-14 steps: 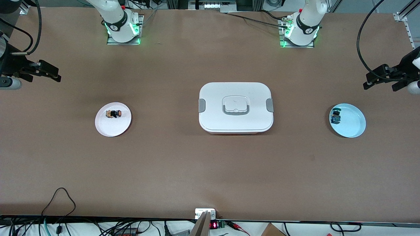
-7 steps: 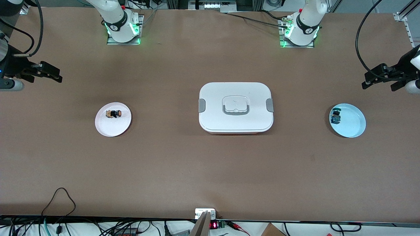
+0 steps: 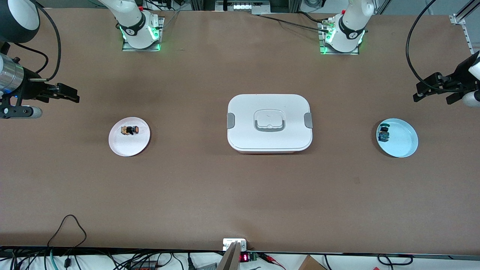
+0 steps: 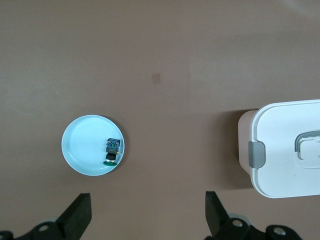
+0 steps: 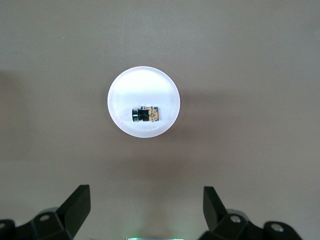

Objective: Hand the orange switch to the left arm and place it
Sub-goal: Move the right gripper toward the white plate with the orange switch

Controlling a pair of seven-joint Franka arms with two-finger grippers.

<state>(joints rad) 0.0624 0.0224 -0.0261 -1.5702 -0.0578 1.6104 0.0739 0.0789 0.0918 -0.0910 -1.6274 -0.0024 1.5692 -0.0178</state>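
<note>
I see orange switch [image 3: 129,130]: black body, orange cap, lying sideways at 12 o'clock on white plate [image 3: 129,146] | right gripper [image 3: 63,94] wide, over table | left gripper [image 3: 431,88] wide, waiting | box [image 3: 269,122] mid-table

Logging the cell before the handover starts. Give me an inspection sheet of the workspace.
Surface: brown table, bare between items.
Job's things: tiny orange-capped black switch on white round plate; large white clip-lidded box mid-table.
Clutter: small teal-and-black switch on light-blue round plate.
Grippers: right gripper open, empty, over table near white plate; left gripper open, empty, above blue plate's end.
Cables: black loop at table's near edge.
Surroundings: two other white robot arms at table's far edge; cables and electronics beyond near edge.
</note>
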